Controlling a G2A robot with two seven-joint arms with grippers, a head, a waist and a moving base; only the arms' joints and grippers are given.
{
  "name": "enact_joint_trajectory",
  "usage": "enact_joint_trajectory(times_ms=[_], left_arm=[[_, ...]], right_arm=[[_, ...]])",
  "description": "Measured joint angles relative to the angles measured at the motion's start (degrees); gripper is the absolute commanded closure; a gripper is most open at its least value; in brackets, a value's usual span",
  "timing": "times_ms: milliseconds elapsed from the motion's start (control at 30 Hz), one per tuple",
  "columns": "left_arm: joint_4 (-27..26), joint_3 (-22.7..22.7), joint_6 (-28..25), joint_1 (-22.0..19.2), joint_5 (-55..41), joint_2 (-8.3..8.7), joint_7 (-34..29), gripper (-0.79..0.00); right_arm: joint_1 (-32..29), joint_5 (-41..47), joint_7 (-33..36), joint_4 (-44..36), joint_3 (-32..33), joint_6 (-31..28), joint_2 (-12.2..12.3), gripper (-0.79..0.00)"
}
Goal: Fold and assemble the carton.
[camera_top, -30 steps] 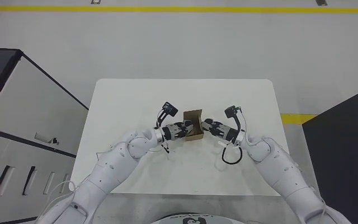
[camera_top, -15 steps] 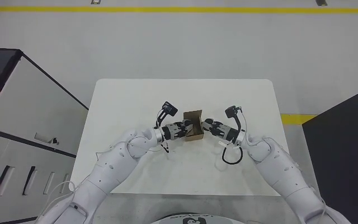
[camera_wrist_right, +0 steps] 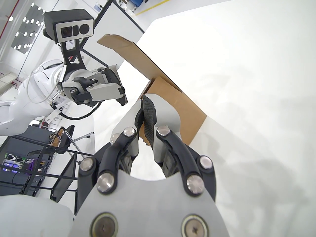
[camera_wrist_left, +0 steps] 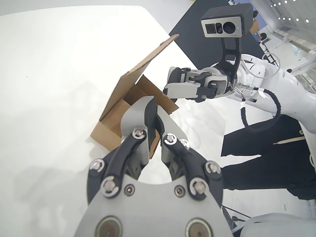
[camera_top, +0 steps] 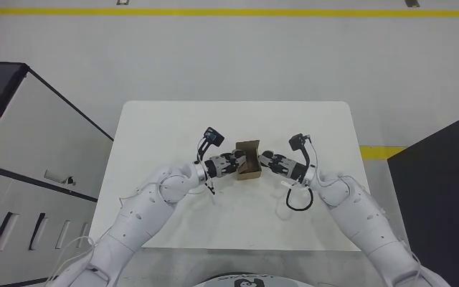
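Observation:
A small brown carton (camera_top: 249,149) stands open at the middle of the white table (camera_top: 172,129), its tall lid flap (camera_wrist_left: 145,62) raised. My left gripper (camera_top: 237,163) is at one side of it, shut on a side flap; a strip of cardboard shows between its fingers (camera_wrist_left: 150,114). On the opposite side my right gripper (camera_top: 262,158) is shut on the other flap, gripped between its black pads (camera_wrist_right: 148,114). The carton's outer wall (camera_wrist_right: 182,114) shows beyond those pads. The left wrist view has the right gripper (camera_wrist_left: 168,92) at the carton's far edge, and the right wrist view has the left gripper (camera_wrist_right: 122,98).
The table has bare surface beyond the carton and to both sides. A black cable loop (camera_top: 297,202) hangs by the right arm. A light grey cabinet (camera_top: 21,100) stands off the table's left edge and a dark panel (camera_top: 430,172) off its right.
The left arm's wrist has shifted a little to the left and rolled slightly. The carton and the right gripper stay where they were.

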Motion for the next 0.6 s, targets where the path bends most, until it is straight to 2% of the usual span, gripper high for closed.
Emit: enact_joint_trajectory(times_ms=[233, 600], left_arm=[[-0.8, -0.8, -0.2, 1.3, 0.4, 0.26, 0.3, 0.000], [0.8, -0.7, -0.5, 1.4, 0.4, 0.15, 0.4, 0.000]], right_arm=[[0.9, -1.3, 1.2, -0.6, -0.7, 1.3, -0.2, 0.000], [3.0, -5.5, 1.4, 0.2, -3.5, 5.0, -1.0, 0.000]])
